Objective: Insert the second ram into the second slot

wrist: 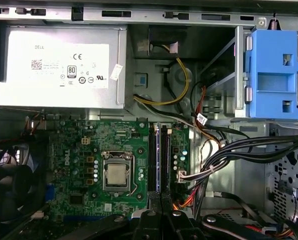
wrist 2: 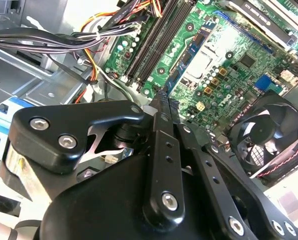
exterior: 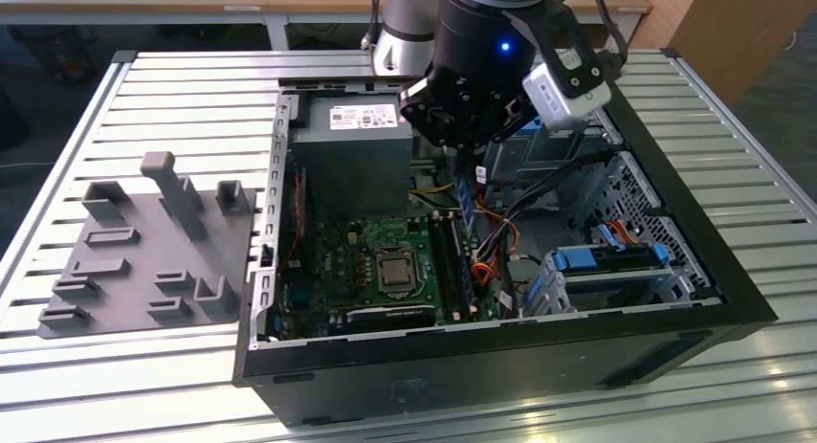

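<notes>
The gripper (exterior: 457, 158) hangs over the open computer case (exterior: 715, 304), which lies on its side on the slatted metal worktop (exterior: 191, 89). Its jaws are drawn narrow and pinch the second ram (exterior: 468, 209), a thin dark blue stick that hangs below them inside the case. In the second wrist view the fingertips (wrist 2: 161, 102) sit close together, pointing towards the motherboard (wrist 2: 214, 55).

The stick is over the memory slots (exterior: 450, 271), which run along the motherboard (exterior: 339, 261) just beside the processor socket (exterior: 393, 268), on the side away from the case's power-supply corner. Whether its lower edge touches a slot cannot be told. In the first wrist view the slots (wrist: 159, 155) lie straight ahead of the gripper (wrist: 157, 200), between the processor socket (wrist: 116, 172) and a bundle of black cables (wrist: 239, 150).

The power supply (exterior: 351, 127) fills the far corner of the case, and a blue drive bracket (exterior: 607, 258) sits near its opposite side wall. A grey holder tray (exterior: 141, 252) lies on the worktop just beside the case, on the exterior view's left.
</notes>
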